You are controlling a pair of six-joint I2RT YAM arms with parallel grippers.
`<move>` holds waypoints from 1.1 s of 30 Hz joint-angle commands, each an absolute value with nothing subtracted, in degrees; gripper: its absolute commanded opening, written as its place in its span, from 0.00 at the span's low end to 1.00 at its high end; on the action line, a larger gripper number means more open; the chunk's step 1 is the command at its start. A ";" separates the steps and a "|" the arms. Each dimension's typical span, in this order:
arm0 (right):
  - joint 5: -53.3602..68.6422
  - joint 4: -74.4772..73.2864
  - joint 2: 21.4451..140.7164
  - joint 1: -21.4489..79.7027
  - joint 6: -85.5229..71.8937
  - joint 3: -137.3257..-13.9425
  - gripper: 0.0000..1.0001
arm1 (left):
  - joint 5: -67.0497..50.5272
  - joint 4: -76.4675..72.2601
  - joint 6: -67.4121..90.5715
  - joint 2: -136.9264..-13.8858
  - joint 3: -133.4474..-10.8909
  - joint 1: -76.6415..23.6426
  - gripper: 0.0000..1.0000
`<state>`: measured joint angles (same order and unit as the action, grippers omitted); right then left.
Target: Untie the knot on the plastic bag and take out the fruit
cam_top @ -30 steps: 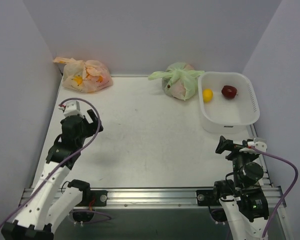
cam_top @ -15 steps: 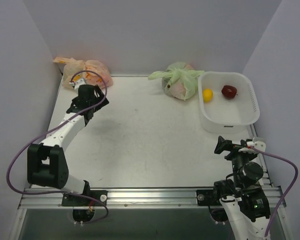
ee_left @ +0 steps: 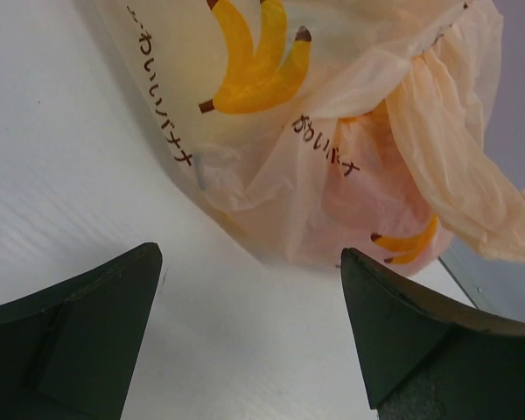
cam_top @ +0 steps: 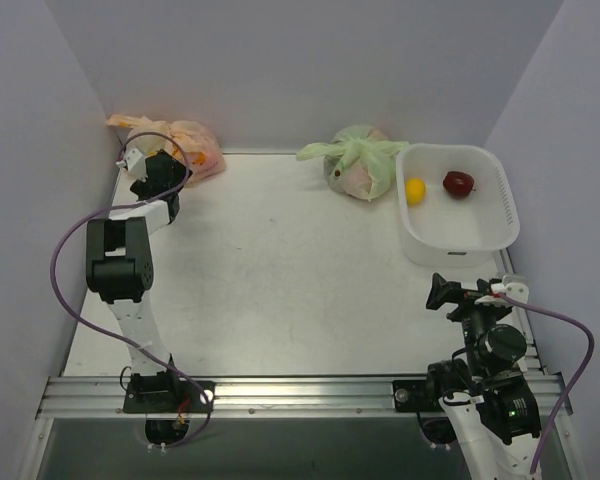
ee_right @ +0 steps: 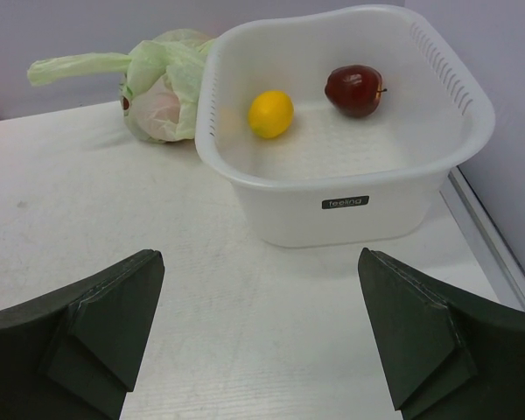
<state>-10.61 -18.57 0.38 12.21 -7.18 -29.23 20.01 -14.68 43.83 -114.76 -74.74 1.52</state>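
Observation:
The peach-orange plastic bag [cam_top: 192, 143] with banana prints lies in the far left corner. It fills the top of the left wrist view [ee_left: 315, 131]. Its knot with a loose ear-like end [ee_left: 455, 157] hangs at the bag's right side there. The fruit inside the bag shows only as faint shapes through the film. My left gripper [cam_top: 168, 166] is open and empty, low over the table, its jaws just short of the bag [ee_left: 251, 262]. My right gripper [cam_top: 448, 294] is open and empty near the front right [ee_right: 261, 258].
A white basket [cam_top: 480, 235] stands at the far right, holding a yellow fruit [cam_top: 415, 190] and a red apple [cam_top: 458, 183]; it also shows in the right wrist view [ee_right: 350, 210]. A knotted pale green bag [cam_top: 358, 160] lies left of it. Walls close in left, right and back.
My left arm has stretched far forward, bringing its open gripper from mid-left of the table up to the peach-orange bag. The right arm has not moved.

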 commanded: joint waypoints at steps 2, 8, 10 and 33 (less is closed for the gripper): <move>-9.15 -16.44 -8.70 12.74 -6.42 -29.35 1.00 | 20.83 -23.38 46.14 -121.89 -82.08 3.25 0.93; -6.95 -16.44 -6.07 12.57 -5.63 -29.53 1.00 | 19.25 -23.91 47.63 -131.74 -90.70 3.96 0.83; -6.42 -16.52 -5.28 12.48 -5.54 -29.53 1.00 | 18.64 -24.26 48.25 -133.94 -92.63 4.04 0.76; -3.43 -15.91 -7.21 12.57 -5.10 -29.53 1.00 | 13.01 -31.99 55.28 -111.04 -55.86 -3.15 0.00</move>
